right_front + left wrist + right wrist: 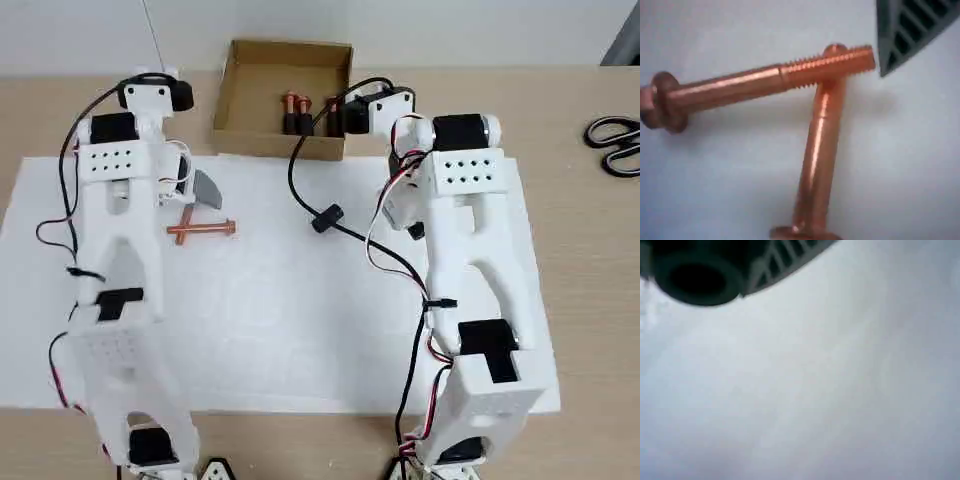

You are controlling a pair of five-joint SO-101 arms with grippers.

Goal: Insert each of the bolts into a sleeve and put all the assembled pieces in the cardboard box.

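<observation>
From above, the left gripper (195,192) hung with its fingers apart just over two copper bolts (203,229) that lay crossed on the white sheet (300,330). Assembled pieces (296,112) sat in the cardboard box (225,100), well beyond the fingers. In the left wrist view, one grey fingertip (905,30) was just beside the threaded end of one bolt (740,87), which lay across the other bolt (820,160); neither was gripped. In the right wrist view, a black sleeve (697,280) sat against the right gripper (760,267), and I could not tell whether it was clamped.
</observation>
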